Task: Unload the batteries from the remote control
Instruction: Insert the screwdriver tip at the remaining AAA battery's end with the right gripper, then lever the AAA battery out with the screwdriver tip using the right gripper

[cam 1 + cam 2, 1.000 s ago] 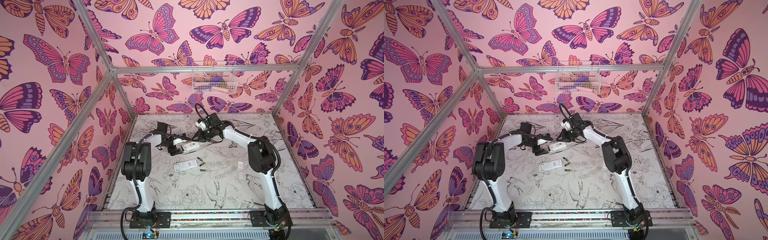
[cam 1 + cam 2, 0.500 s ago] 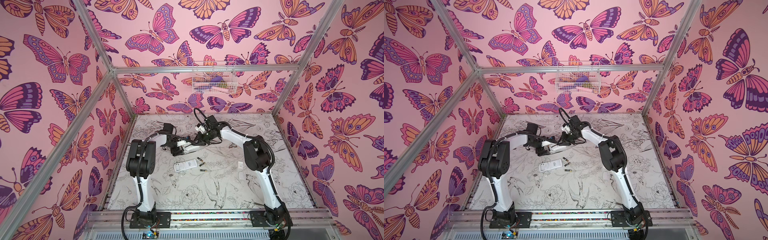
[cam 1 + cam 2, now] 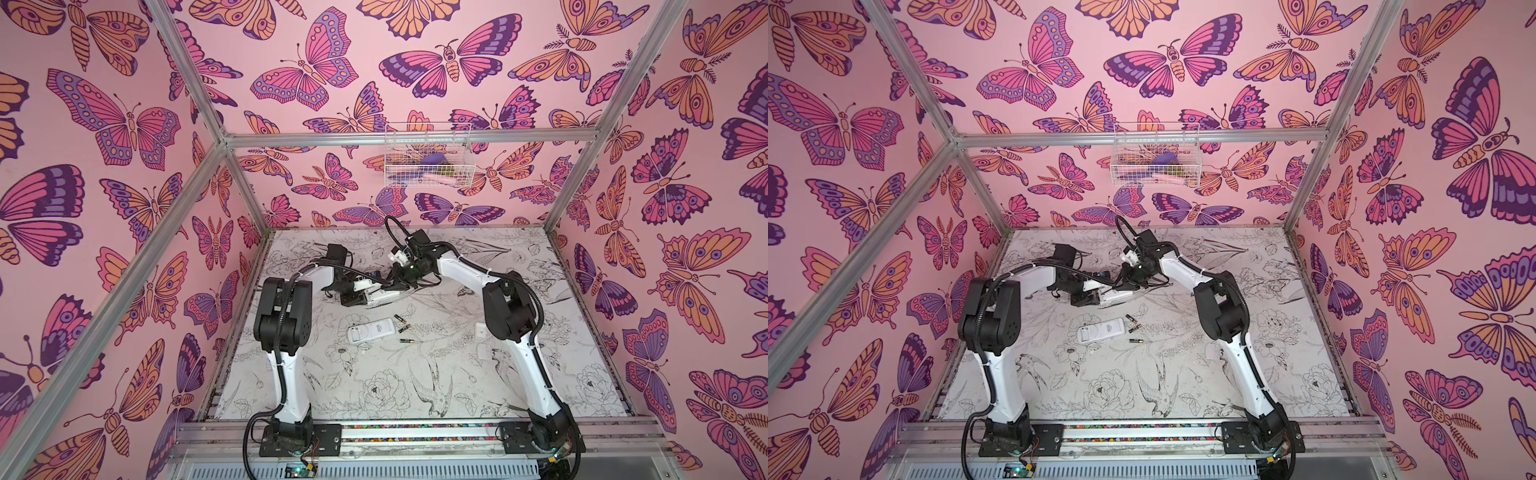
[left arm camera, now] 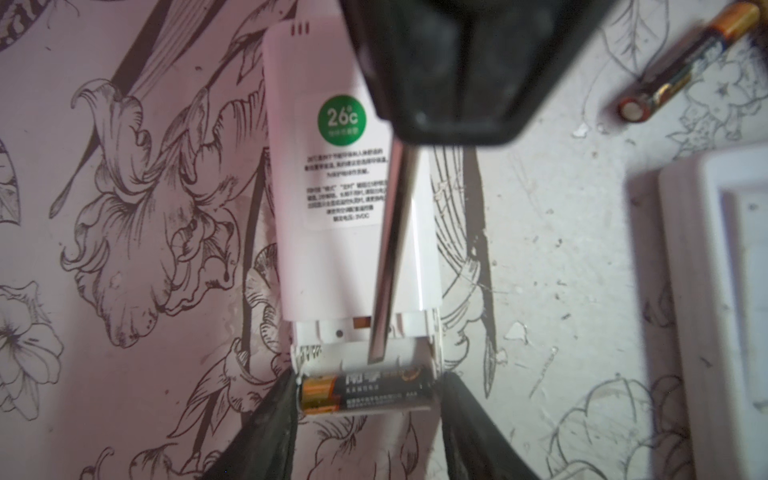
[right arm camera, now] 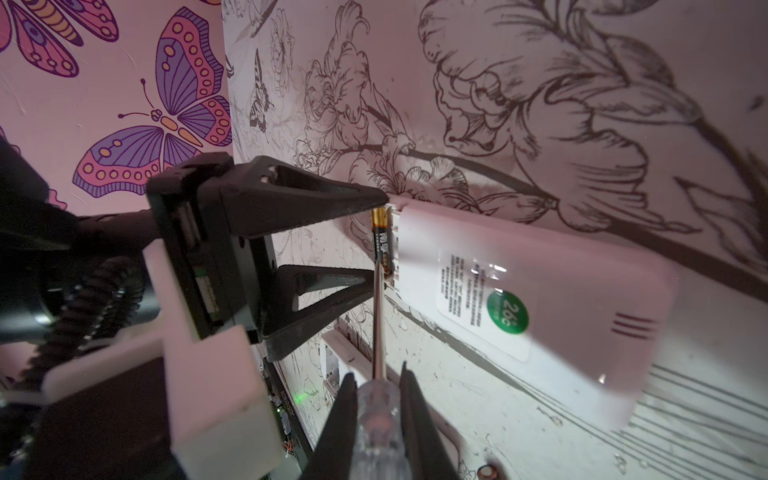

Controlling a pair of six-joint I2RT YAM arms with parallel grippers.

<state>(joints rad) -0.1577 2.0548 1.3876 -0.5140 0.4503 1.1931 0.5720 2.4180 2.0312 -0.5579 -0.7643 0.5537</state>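
Observation:
A white remote control [image 4: 349, 232] lies back side up near the table's far middle [image 3: 384, 296], its battery bay uncovered. One of the batteries [image 4: 365, 392], black with a gold end, sits in the bay. My left gripper [image 4: 370, 380] straddles that end, a finger against each side of the remote. My right gripper [image 5: 378, 374] is shut on a clear-handled screwdriver [image 5: 378, 419], whose blade tip [image 4: 376, 353] rests in the bay beside the battery. Three loose batteries [image 3: 402, 329] lie on the table.
A second white remote [image 3: 371, 330] lies nearer the front, next to the loose batteries. Two small white pieces [image 3: 481, 331] lie near the right arm. A wire basket [image 3: 428, 156] hangs on the back wall. Both arms meet over the far middle.
My left gripper has moved in to the remote's open end and its jaws have narrowed onto it. The right gripper has stayed at the remote with the screwdriver.

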